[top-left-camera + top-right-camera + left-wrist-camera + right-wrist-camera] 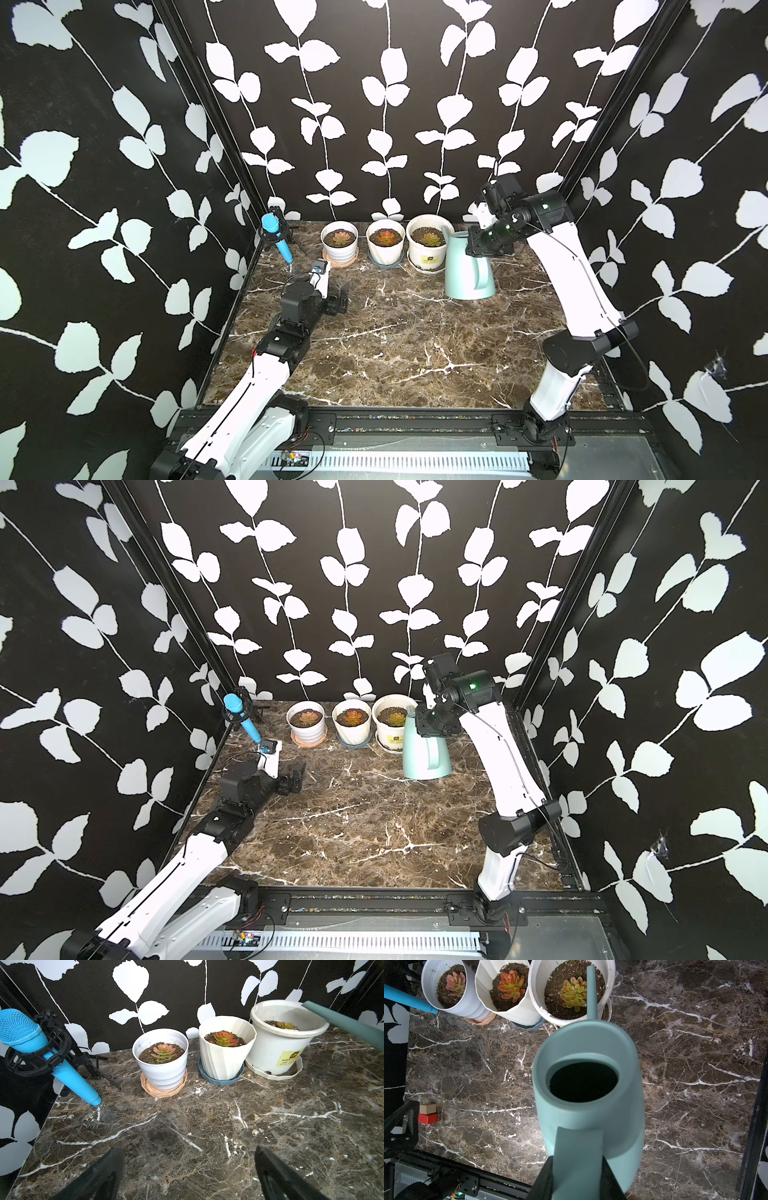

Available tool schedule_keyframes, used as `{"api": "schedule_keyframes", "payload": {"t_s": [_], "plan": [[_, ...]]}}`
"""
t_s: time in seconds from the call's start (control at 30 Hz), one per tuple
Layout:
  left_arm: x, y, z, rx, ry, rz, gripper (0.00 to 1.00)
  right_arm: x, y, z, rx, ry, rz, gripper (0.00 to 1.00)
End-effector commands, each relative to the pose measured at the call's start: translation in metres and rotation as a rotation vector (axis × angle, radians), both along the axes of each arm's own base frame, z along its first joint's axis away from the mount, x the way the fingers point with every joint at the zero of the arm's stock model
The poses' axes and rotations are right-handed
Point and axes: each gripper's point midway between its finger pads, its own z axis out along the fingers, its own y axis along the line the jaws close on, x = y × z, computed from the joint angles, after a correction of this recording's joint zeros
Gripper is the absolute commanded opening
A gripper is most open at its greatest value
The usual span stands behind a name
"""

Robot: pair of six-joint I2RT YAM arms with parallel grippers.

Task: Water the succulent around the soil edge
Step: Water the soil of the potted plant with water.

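One slow tilt: with right gripper (578, 1176) clamped on can handle (578, 1147), keep spout (591, 991) over soil (554, 1004) edge, off succulent (573, 994) leaves; leave left gripper (189, 1167) spread open.

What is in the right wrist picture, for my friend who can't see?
The right gripper clamps the handle of a blue-green watering can, seen from above. Its spout reaches over the soil of the biggest white pot, beside a yellow-green succulent; two more potted succulents stand alongside.
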Motion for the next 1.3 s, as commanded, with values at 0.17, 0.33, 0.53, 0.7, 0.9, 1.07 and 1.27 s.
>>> {"api": "schedule_keyframes", "payload": {"t_s": [0.17, 0.33, 0.53, 0.7, 0.9, 1.07, 1.27], "plan": [[-0.001, -0.002, 0.003, -0.001, -0.024, -0.012, 0.99, -0.009, -0.009, 0.015, 0.003, -0.065, -0.005, 0.0], [-0.002, -0.002, 0.004, 0.001, -0.026, -0.014, 0.99, -0.014, -0.012, 0.009, 0.0, -0.057, -0.007, 0.0], [-0.002, -0.003, 0.003, 0.001, -0.025, -0.018, 0.99, -0.02, -0.012, 0.006, 0.011, -0.053, -0.007, 0.0], [-0.002, -0.003, 0.002, 0.003, -0.022, -0.016, 0.99, -0.025, -0.012, 0.004, 0.032, -0.049, -0.008, 0.0], [-0.002, -0.004, 0.002, 0.002, -0.019, -0.021, 0.99, -0.034, -0.011, 0.006, 0.065, -0.056, -0.005, 0.0], [-0.002, -0.004, 0.002, 0.004, -0.021, -0.021, 0.99, -0.04, -0.011, 0.007, 0.079, -0.053, -0.001, 0.0], [-0.002, -0.006, 0.001, 0.004, -0.017, -0.026, 0.99, -0.049, -0.007, 0.006, 0.089, -0.042, 0.022, 0.0]]}}
